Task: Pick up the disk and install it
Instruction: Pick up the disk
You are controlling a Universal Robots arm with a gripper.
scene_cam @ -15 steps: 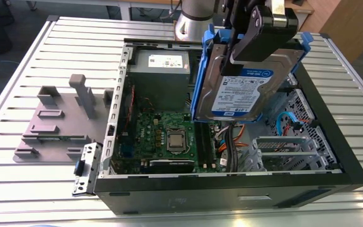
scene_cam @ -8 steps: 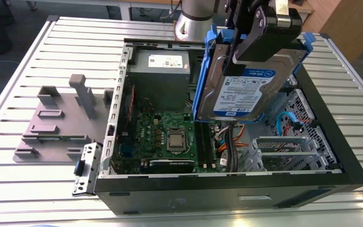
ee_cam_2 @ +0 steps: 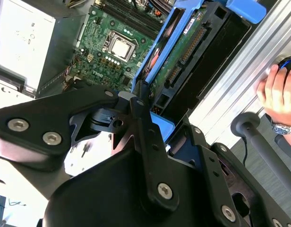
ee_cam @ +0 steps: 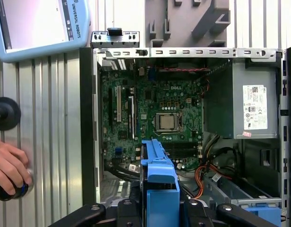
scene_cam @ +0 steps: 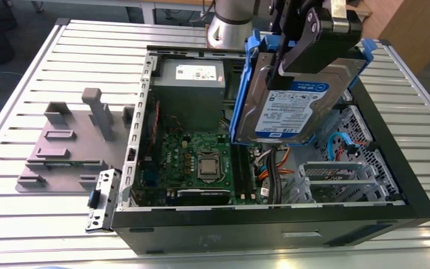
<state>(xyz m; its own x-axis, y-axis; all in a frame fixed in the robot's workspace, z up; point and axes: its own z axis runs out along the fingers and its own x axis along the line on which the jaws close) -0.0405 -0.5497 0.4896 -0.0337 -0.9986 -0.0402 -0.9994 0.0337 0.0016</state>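
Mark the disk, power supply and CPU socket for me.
the disk (scene_cam: pixel 291 109), exterior view, on its white-and-blue label.
power supply (scene_cam: pixel 188 92), exterior view, grey side face.
CPU socket (ee_cam: pixel 166 122), first wrist view, metal lid centre.

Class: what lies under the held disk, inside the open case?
Under the disk, the motherboard, orange cables and a metal cage show; the part of the case directly beneath is covered.

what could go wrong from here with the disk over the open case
The disk hangs tilted in the jaws above the open case; a slip could drop it onto the motherboard. Loose cables below could snag it. A person's hand sits beside the case and could be struck.
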